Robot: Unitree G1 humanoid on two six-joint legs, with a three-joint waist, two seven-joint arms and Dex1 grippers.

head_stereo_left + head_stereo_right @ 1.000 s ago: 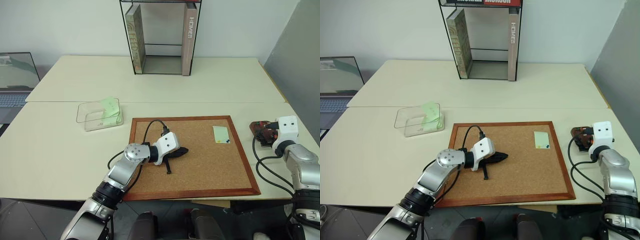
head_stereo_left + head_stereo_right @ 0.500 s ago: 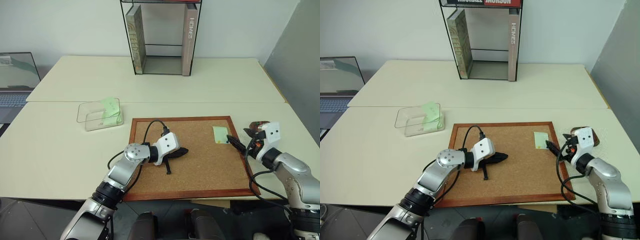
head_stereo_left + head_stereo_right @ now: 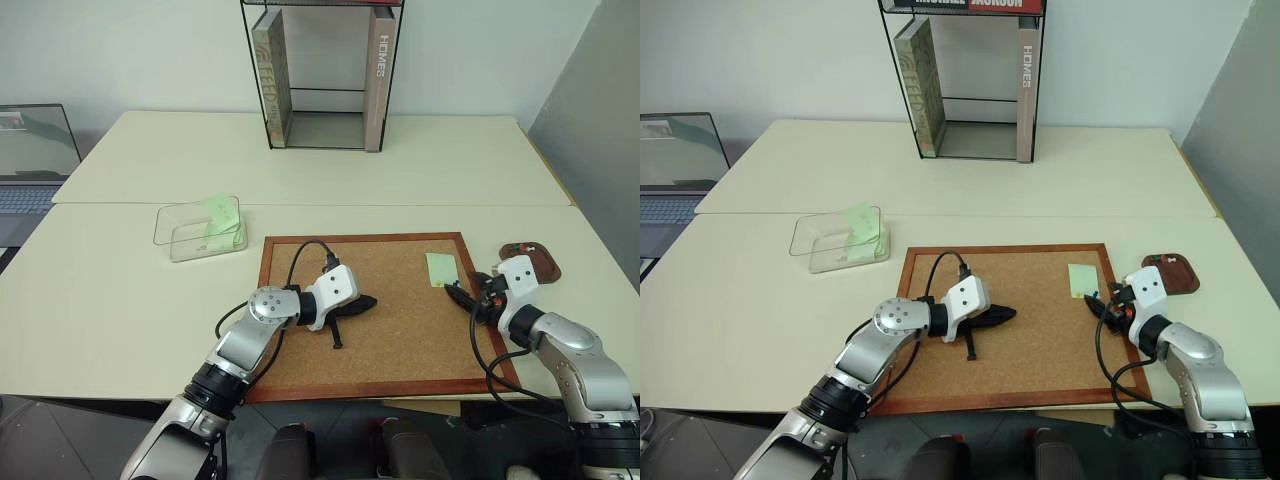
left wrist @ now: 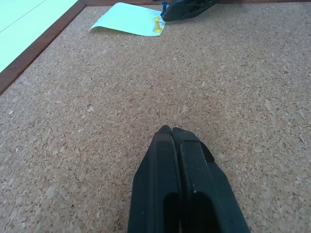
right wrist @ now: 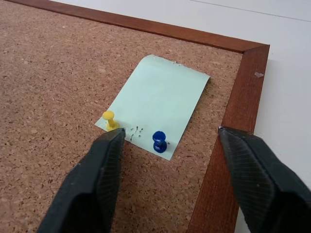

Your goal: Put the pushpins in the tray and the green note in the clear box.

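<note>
Pale bench (image 3: 120, 300), white wall behind. Cork board (image 3: 400, 330) flat; left pincer (image 4: 173, 133) pressed shut, right pincer (image 5: 170, 138) gaping before green note (image 5: 158, 104), pushpins (image 5: 159, 141).

— Where does the right gripper (image 5: 167, 160) sit?
— At the cork board's (image 3: 400, 330) right edge; the note (image 5: 158, 104) lies just ahead, the blue pushpin lined up between its fingers.
— And the tray (image 3: 530, 257)?
— Behind it, off the board.
</note>
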